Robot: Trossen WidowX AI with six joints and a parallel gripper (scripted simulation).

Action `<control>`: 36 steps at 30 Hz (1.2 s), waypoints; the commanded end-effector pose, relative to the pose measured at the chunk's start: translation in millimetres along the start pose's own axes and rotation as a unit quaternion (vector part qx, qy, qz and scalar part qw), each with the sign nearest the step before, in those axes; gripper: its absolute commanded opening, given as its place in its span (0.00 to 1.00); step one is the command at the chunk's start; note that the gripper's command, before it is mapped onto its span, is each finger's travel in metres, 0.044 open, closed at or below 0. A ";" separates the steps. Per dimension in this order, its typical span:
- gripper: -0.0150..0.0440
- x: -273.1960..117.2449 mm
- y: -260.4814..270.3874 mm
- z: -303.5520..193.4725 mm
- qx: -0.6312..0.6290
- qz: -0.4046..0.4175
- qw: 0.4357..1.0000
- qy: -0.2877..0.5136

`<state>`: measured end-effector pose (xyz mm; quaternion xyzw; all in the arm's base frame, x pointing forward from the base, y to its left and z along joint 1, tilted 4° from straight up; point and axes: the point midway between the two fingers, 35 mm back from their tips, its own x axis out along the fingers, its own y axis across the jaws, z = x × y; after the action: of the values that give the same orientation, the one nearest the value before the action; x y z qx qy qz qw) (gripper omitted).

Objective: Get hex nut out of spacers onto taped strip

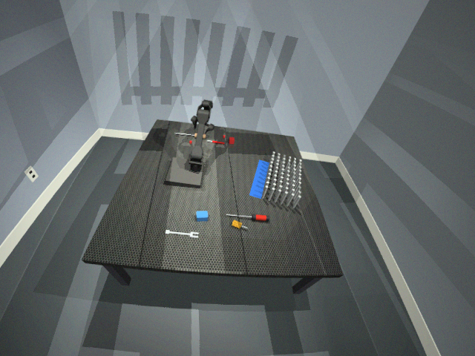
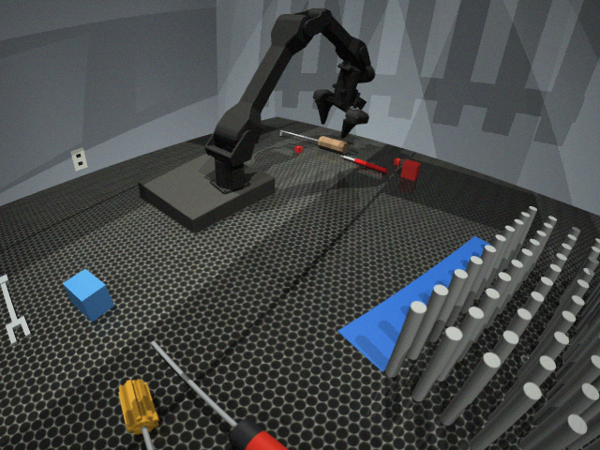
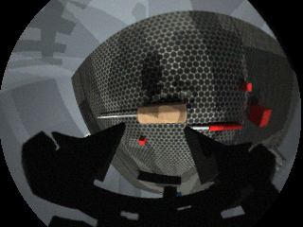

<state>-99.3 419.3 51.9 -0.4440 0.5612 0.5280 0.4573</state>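
My gripper [image 2: 334, 127] [image 3: 155, 127] is open and empty. It hangs above the wooden-handled tool [image 2: 333, 143] [image 3: 162, 113], whose thin rod ends in a small bent tip in the exterior view. The tool lies on the table behind the arm's base, its handle crosswise in the wrist view. Standing metal spacers [image 1: 266, 191] [image 2: 405, 341] form a dense upright field at the right. The blue taped strip [image 1: 257, 179] [image 2: 387, 314] lies along their near side. A faint small ring among the spacers in the exterior view may be the nut; it is too small to be sure.
A red pen-like tool [image 2: 370, 165] [image 3: 224, 127] and a red cube [image 2: 410, 170] [image 3: 259, 115] lie near the wooden handle, with small red cubes around. A red screwdriver [image 1: 260, 217], yellow stubby driver [image 1: 236, 224], blue block [image 1: 202, 216] and white forked tool [image 1: 179, 233] lie elsewhere.
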 end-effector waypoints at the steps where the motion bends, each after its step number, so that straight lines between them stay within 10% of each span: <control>1: 1.00 -14.7 -0.7 2.1 0.426 0.075 0.902 0.010; 10: 1.00 -16.9 -1.7 2.2 0.600 0.093 0.794 0.035; 32: 1.00 -16.9 -1.8 2.2 0.601 0.093 0.793 0.036; 36: 0.82 -16.9 -1.8 2.2 0.601 0.093 0.793 0.036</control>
<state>-93.8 421.1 66.1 -0.0484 0.8180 0.1096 0.5627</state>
